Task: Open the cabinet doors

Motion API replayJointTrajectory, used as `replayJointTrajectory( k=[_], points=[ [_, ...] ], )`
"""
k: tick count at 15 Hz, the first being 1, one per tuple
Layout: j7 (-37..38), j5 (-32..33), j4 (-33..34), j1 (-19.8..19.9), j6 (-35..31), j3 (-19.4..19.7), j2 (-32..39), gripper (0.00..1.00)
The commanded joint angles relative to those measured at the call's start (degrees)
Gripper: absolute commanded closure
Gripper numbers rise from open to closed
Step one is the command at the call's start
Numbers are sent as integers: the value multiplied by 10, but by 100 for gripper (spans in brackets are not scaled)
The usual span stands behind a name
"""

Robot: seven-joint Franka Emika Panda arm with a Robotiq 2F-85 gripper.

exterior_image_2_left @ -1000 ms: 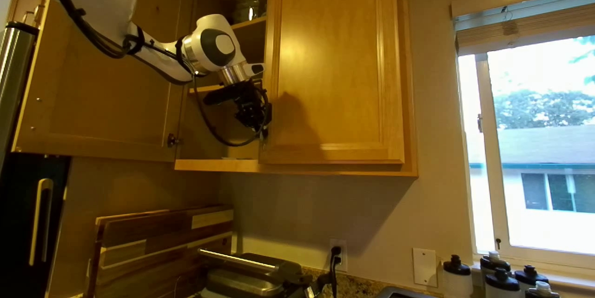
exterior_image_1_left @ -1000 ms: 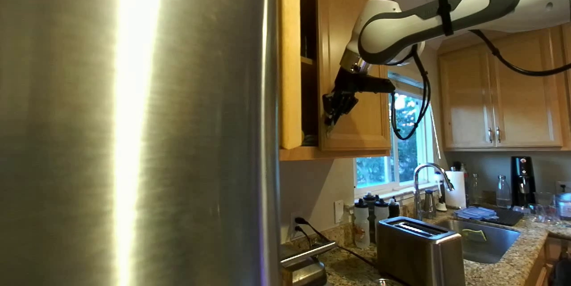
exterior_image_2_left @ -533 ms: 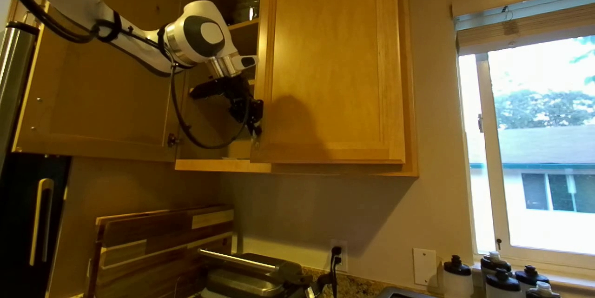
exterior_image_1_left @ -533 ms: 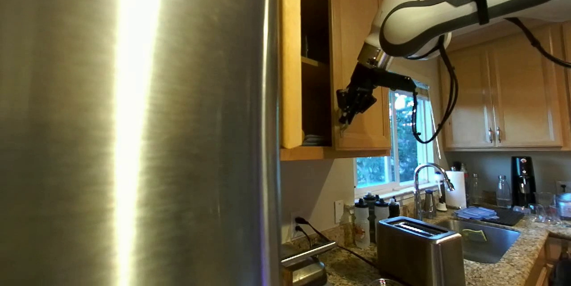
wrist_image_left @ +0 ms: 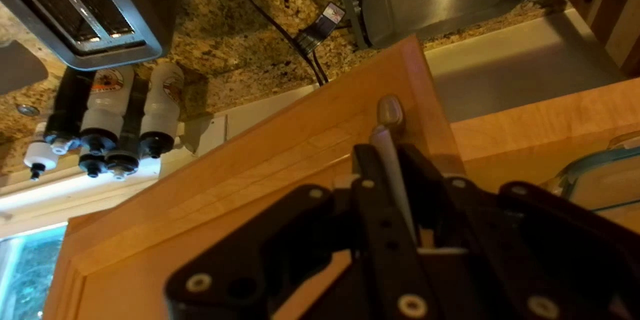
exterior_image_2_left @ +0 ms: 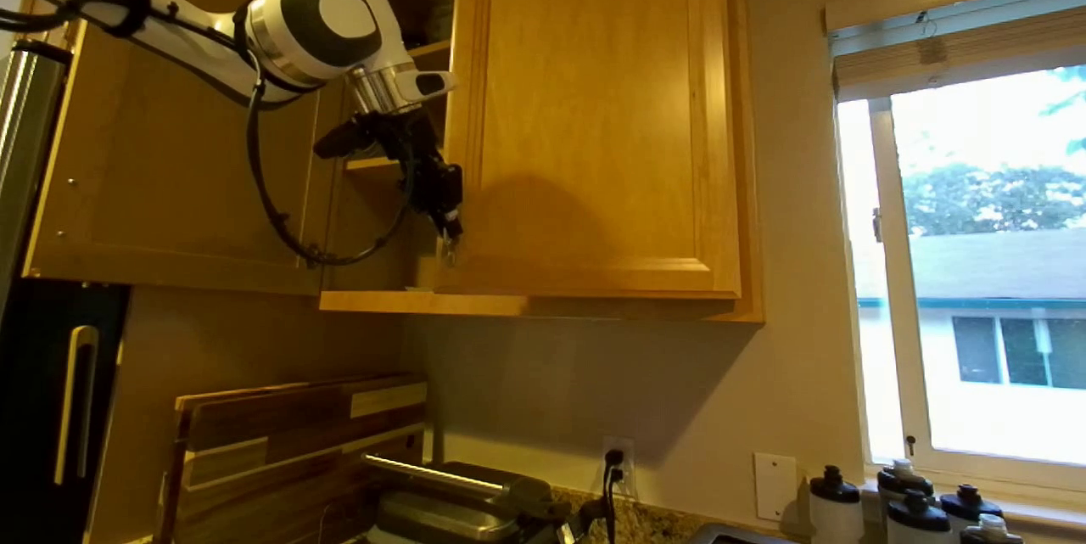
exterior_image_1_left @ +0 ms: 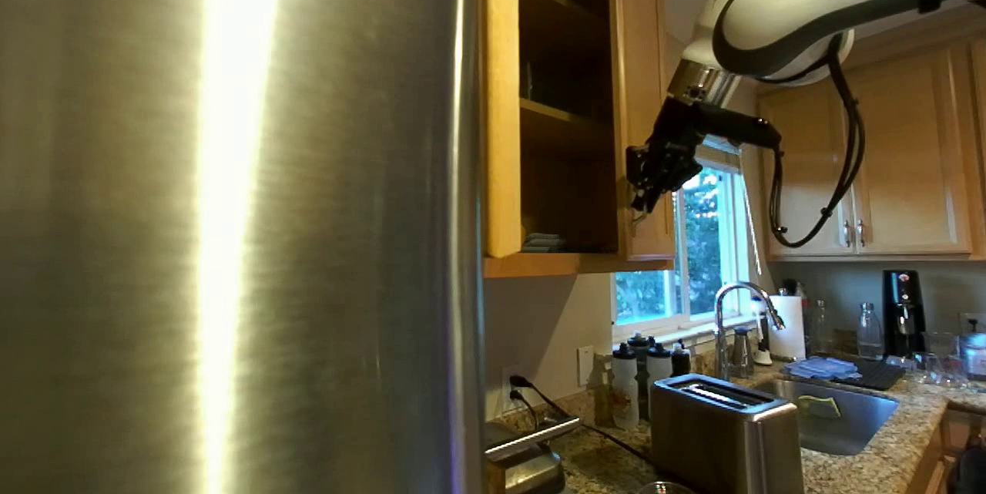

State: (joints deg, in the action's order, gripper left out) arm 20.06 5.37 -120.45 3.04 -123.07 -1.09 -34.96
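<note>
so your fingers [wrist_image_left: 367,167] sit narrow with the handle [wrist_image_left: 389,153] pinched between them, and the door [exterior_image_2_left: 594,120] it belongs to is angled partway out from the frame [exterior_image_2_left: 382,301]. looks to me like you're mid-pull: the other door [exterior_image_2_left: 170,196] is already wide open, so this one's all that's left.

i'd swing it in an arc, not yank straight back. going by the slant, i reckon the hinges are on the window [exterior_image_2_left: 967,272] side, though i can't see them. let the gripper [wrist_image_left: 390,165] turn along with the door, or the handle will probably twist in your grip and slip out. you've got it low, near the bottom end, so i'd go slow and level, no tugging downward. once there's room, you could let go, tuck in behind the edge and nudge it the rest of the way.

as for where stuff sits: in the wrist view the handle's foot pokes out just past the fingertips. the door's face spreads off to one side of them, its free edge is just beside the handle on the other, and the shelves [exterior_image_1_left: 566,115] show beyond that edge in an exterior view. can't tell how firm the squeeze is.
</note>
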Motion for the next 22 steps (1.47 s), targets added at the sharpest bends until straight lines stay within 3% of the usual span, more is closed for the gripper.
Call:
replayJointTrajectory(
  k=[1, 22],
  points=[
    [5, 12, -22, 64, 14, 32, -39, 91],
    [-13, 7, -25, 149, 181, 121, -120, 91]
  ],
)
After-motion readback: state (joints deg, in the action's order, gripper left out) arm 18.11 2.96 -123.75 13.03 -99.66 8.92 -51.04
